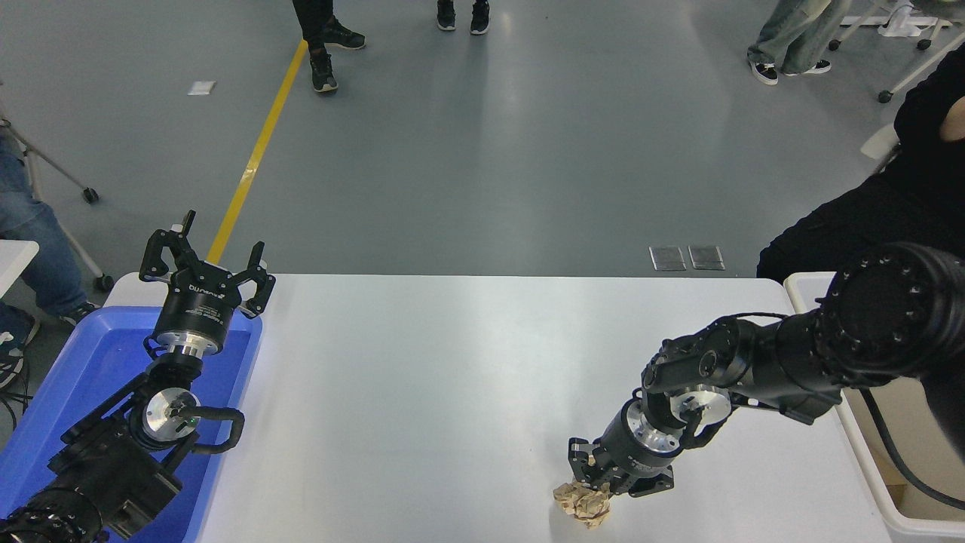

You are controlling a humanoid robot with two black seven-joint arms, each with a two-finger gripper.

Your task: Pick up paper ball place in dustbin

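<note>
The paper ball (pixel 582 504), a crumpled tan-brown wad, lies on the white table (pixel 452 377) near its front edge, right of centre. My right gripper (pixel 603 483) points down at it with its fingers closed around the top of the wad, which looks squeezed and smaller. The ball still rests on the table. The dustbin (pixel 878 490), cream with a thick rim, stands off the table's right edge, partly hidden by my right arm. My left gripper (pixel 205 265) is parked open at the lower left, above a blue tray.
A blue plastic tray (pixel 75 377) sits at the table's left end under the left arm. A person in black sits at the far right (pixel 905 204). Other people's legs and wheeled stands show on the grey floor beyond the table.
</note>
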